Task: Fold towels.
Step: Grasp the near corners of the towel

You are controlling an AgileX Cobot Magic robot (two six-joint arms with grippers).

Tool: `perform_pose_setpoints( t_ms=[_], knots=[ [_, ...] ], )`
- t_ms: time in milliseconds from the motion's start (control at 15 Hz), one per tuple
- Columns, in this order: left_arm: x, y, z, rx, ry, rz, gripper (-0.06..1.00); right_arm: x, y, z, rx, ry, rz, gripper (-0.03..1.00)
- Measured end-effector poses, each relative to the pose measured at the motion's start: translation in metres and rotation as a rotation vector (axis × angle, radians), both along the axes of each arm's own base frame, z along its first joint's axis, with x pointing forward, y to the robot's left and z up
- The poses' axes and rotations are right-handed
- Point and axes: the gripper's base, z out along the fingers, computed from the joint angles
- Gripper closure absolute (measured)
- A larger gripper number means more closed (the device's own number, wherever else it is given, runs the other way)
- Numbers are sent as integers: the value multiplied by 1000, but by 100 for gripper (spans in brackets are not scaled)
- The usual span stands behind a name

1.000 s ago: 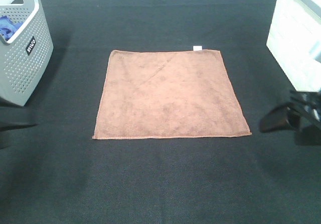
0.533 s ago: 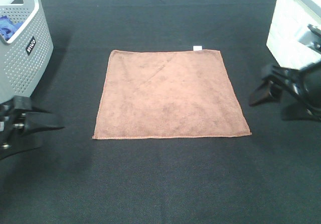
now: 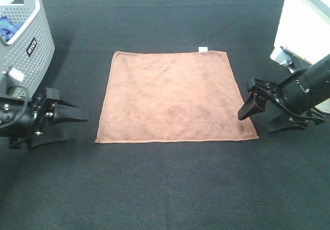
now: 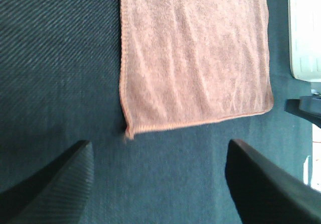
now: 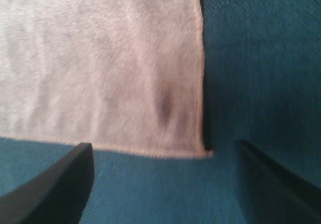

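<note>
A reddish-brown square towel lies flat on the black table, with a small white tag at its far edge. My left gripper is open, just left of the towel's near left corner, apart from it. My right gripper is open, beside the towel's near right corner. The left wrist view shows the towel and its near corner. The right wrist view shows the towel and its corner ahead of the open fingers.
A grey perforated basket with something blue inside stands at the far left. A white container stands at the far right, close behind the right arm. The black table cloth stretches in front of the towel.
Both arms have come in from the sides toward the towel's near corners. The left gripper moved right, the right gripper moved left and down. The towel has not moved.
</note>
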Motion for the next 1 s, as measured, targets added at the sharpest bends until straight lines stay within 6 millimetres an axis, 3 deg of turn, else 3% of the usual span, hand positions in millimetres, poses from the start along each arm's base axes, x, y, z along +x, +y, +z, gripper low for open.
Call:
perform_pose_setpoints(
  t_ms=[200,333,533,667,1000],
  knots=[
    [17,-2,-17,-11,22,-8,24,17,0,-10,3,8,5,25],
    [23,-13,-22,-12,22,-42,24,23,-2,-16,4,17,0,25],
    [34,-32,-24,22,-3,-93,24,30,-11,-20,-2,12,6,25],
    [37,-35,-24,40,-11,-100,24,31,-11,-23,5,18,9,26],
    [50,-67,-24,90,-44,-149,24,45,-2,-31,116,44,15,26]
  ],
)
